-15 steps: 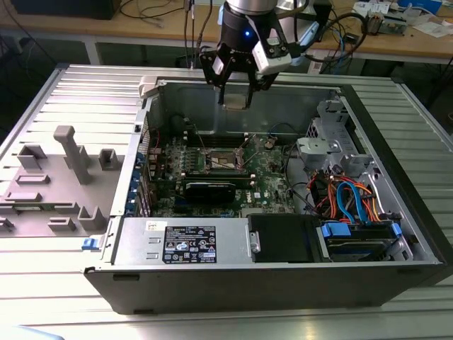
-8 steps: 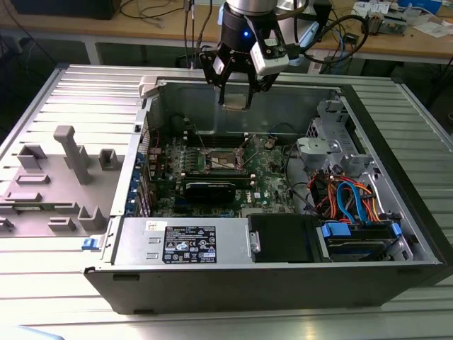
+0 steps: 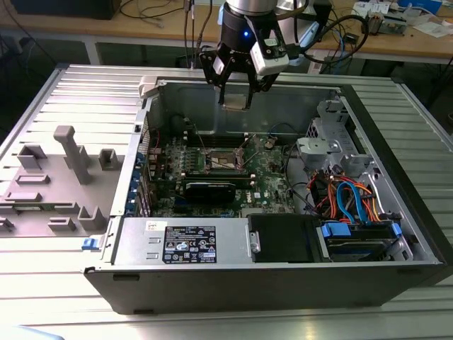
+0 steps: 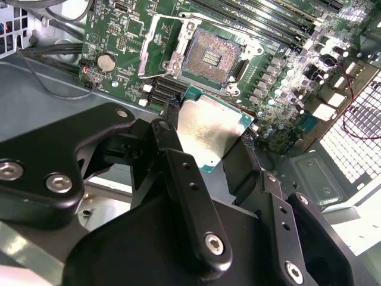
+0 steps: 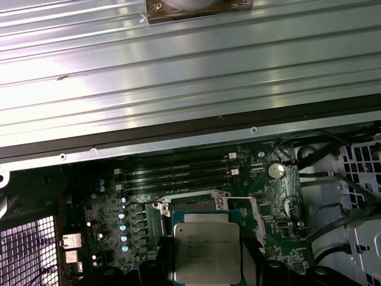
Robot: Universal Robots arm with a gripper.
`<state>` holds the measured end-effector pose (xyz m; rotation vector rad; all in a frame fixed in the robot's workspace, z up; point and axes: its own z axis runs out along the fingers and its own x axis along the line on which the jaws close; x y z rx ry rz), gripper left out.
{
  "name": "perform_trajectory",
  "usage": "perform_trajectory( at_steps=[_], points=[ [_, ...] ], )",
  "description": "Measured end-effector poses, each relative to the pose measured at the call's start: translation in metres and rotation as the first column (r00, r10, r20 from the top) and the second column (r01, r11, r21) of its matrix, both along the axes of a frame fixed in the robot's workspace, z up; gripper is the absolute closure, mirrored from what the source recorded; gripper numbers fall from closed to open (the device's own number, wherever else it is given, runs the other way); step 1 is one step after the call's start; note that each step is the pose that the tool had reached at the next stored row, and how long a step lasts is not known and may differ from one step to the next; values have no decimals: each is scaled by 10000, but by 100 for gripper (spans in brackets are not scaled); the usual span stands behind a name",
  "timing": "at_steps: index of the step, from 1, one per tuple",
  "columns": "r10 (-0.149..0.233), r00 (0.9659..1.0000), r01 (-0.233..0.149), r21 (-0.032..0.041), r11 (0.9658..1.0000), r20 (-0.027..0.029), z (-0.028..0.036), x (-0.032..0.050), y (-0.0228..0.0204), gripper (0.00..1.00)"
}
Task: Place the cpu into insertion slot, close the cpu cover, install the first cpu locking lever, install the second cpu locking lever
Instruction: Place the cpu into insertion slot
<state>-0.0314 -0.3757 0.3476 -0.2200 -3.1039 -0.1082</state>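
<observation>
My gripper (image 3: pixel 236 91) hangs over the inside of the open computer case, shut on the cpu (image 3: pixel 235 100). In the second wrist view the cpu (image 4: pixel 205 143) shows its silver-grey top between the black fingers (image 4: pixel 168 113) of the gripper (image 4: pixel 208 128). Below it lies the insertion slot (image 4: pixel 211 56), uncovered, with its brownish-gold contact field showing. The cpu cover (image 4: pixel 162 50) stands swung open beside the slot. In the first wrist view the cpu (image 5: pixel 206 250) hides most of the insertion slot (image 5: pixel 191 202). The slot (image 3: pixel 225 161) sits mid-board in the exterior view.
A long black card (image 3: pixel 216 188) lies in front of the slot. Memory slots (image 4: pixel 280 18) run along one side of it. A power supply (image 3: pixel 184 242) and a drive bay with blue and orange cables (image 3: pixel 354 205) fill the case front. A grey fixture (image 3: pixel 64 170) stands outside at the exterior view's left.
</observation>
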Motion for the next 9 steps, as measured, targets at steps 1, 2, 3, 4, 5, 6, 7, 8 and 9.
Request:
perform_trajectory(
  at_steps=[1, 2, 3, 4, 5, 6, 7, 8, 9],
  points=[
    [0, 10000, 0, 0, 10000, 0, 0, 0, 0, 46],
    [0, 10000, 0, 0, 10000, 0, 0, 0, 0, 46],
    [-1, 10000, 1, 0, 10000, 0, 0, 0, 0, 46],
    [-13, 10000, 13, -1, 10000, -1, -1, 0, 0, 46],
    [-47, 10000, 47, 0, 10000, 0, -4, 0, 0, 46],
    [-106, 9999, 106, 1, 9999, 0, -7, 1, 0, 46],
    [-191, 9998, 191, 0, 9998, 0, -10, 0, 0, 46],
    [-245, 9997, 245, -1, 9997, -1, -12, 0, 0, 46],
    [-288, 9996, 288, -3, 9996, -1, -13, 0, 0, 46]
  ],
)
